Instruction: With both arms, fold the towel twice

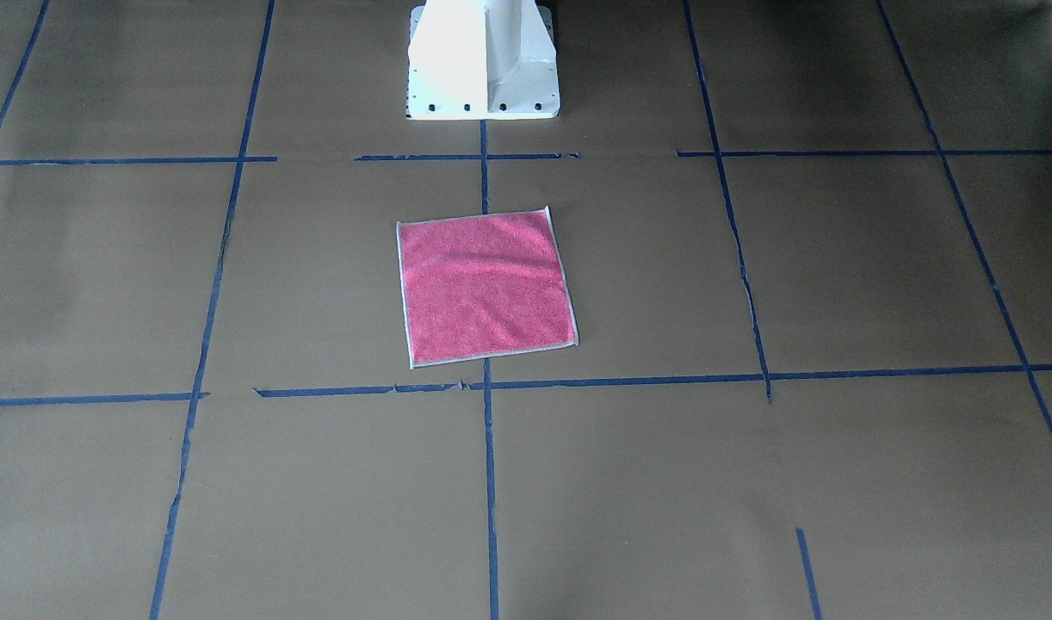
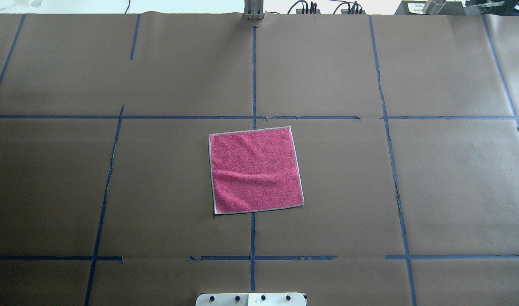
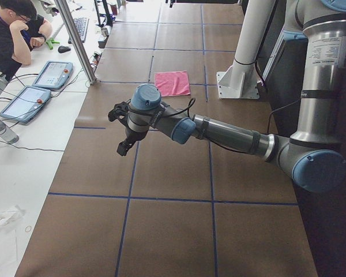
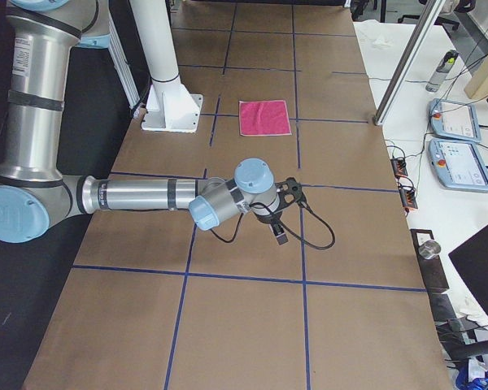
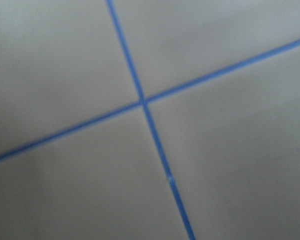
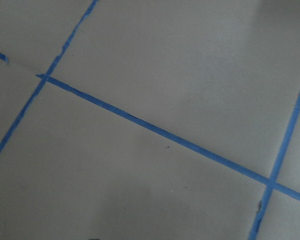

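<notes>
Left end effector (image 3: 122, 149) hangs over bare bench (image 2: 412, 191), well apart from the pink towel (image 2: 256, 170), which lies flat and slightly skewed at mid-bench. Right end effector (image 4: 281, 236) is likewise distant. Neither visibly holds anything; how far open, I cannot tell. Likely risk: the towel's ripple and skew make the two pinches uneven, so the fold lands crooked. Brown paper surface, blue tape grid (image 2: 254, 76); a side desk with tablets (image 3: 49, 75) and a seated person (image 3: 14, 29).

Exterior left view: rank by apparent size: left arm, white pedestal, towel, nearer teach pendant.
1. left arm, nearest the camera.
2. white pedestal.
3. nearer teach pendant.
4. towel.
</notes>
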{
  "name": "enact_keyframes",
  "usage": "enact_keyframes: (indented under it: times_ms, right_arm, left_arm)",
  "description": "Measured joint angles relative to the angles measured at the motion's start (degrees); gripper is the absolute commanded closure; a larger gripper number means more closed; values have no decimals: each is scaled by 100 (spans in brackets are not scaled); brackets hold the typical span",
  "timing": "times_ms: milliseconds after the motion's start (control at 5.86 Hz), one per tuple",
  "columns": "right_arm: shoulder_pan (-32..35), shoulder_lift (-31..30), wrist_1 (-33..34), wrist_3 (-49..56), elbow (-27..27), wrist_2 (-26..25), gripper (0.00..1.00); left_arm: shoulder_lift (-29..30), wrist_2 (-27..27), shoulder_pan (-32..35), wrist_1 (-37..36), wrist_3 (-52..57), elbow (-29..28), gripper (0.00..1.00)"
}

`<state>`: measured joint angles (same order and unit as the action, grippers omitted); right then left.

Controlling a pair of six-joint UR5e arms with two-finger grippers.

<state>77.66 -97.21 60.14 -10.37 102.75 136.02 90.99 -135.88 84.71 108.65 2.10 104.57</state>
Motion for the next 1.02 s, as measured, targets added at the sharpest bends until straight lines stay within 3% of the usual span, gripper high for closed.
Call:
enact_keyframes:
  times_ms: [512,854,1024]
  right_arm:
    - [-1378,487,-4,-2526,568,-495,0]
    - [-2611,663,18,-4136,1145,-1369,0]
    - [-3230,867,97,-4769,1291,-1874,0]
  left_arm:
    - [65,-209,-1402,593,-1922,209,0]
    - [64,246,-2424,1019,-4004,715,0]
    - [140,717,-3204,1077,-5119,1002,0]
